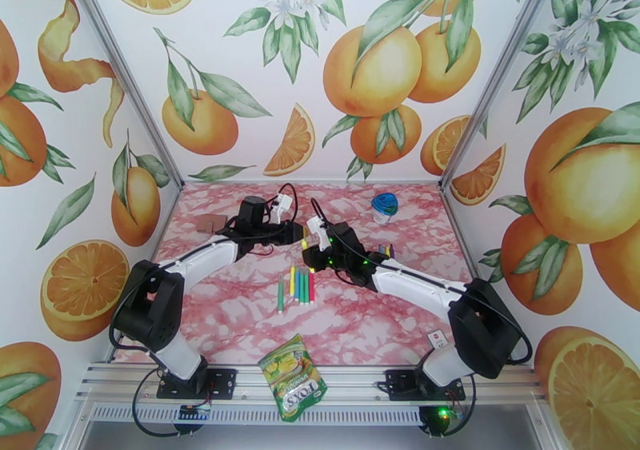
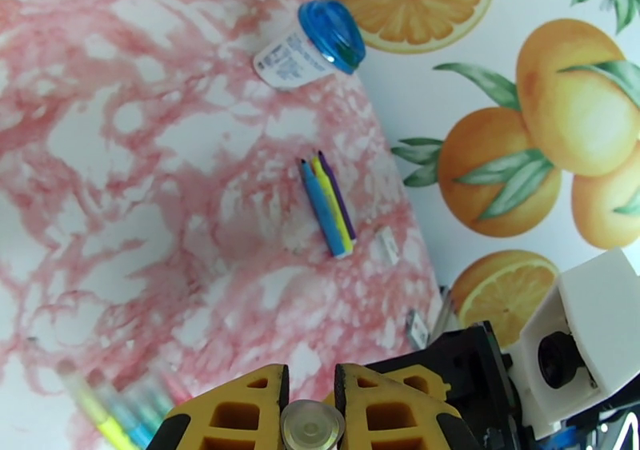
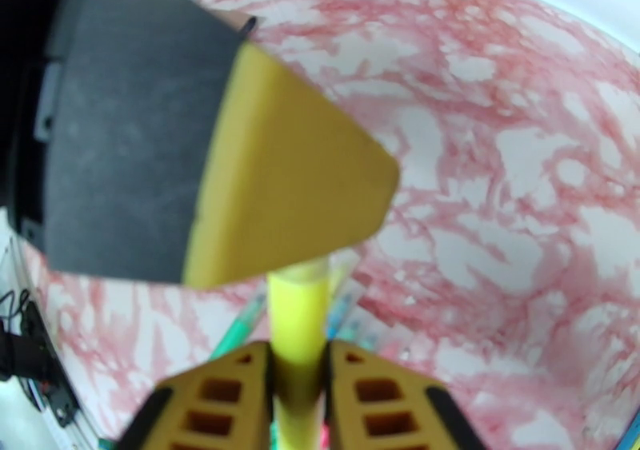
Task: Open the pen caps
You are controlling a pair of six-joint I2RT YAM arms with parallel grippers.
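Right pincer [image 3: 298, 353] clamps the yellow pen [image 3: 298, 316] at lower centre; left pincer [image 2: 310, 373] is closed on its cap [image 2: 312, 426]; likely light, stiff, slick; grip barrel firmly.

Three side-by-side pens [image 2: 328, 208] — one container [image 2: 312, 44], one packet [image 1: 293, 376].

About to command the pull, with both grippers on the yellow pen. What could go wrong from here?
The left gripper and right gripper both clamp the yellow pen. Whether the left one holds just the cap is hidden, so the pull may not separate it. A slipped pen could fall onto the loose pens below and scatter them.
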